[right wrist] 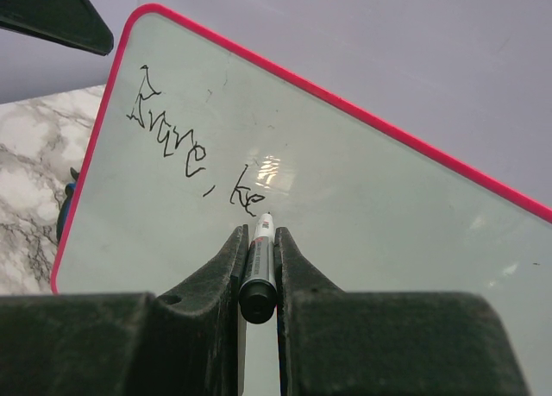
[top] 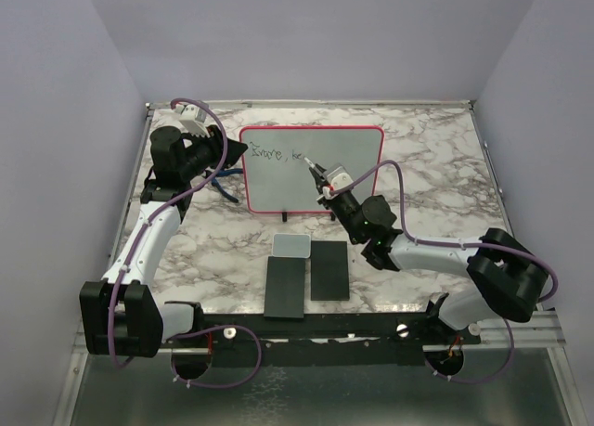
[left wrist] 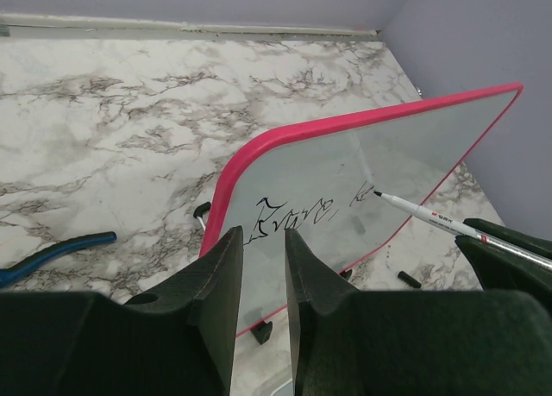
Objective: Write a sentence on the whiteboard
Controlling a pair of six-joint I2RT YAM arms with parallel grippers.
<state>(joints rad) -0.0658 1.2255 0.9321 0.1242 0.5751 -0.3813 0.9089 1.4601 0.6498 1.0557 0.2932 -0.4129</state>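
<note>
Marker [right wrist: 259, 267] sat clamped between the fingers of my right gripper [right wrist: 257, 236], which were closed on its barrel. Its long axis ran straight out along my fingers, with the blunt dark rear end back toward my wrist and the writing tip pointing ahead at the whiteboard [right wrist: 371, 206]. Seen from above, that put the pen [top: 314, 169] slanting up and to the left from my right gripper [top: 325, 180]. The tip was right at the board's face; I could not tell whether it touched.

The sentence [right wrist: 185, 146] lay just ahead of the tip and ran away to my left toward the board's upper corner: one scrawled word, a comma, then two letters ending beside the tip.

The whiteboard [top: 348, 171] stood on its feet in front of both grippers. Its long axis ran crosswise to them and its written face was turned toward me.

My left gripper [left wrist: 263, 236] was at the board's left rim with its fingers held narrow. Board surface showed through the gap, but I could not tell whether they pinched the rim.

Nearer to my bases than either gripper lay two black slabs [top: 283, 287] and a small pale pad [top: 292, 245] on the marble table [top: 427, 157].
</note>
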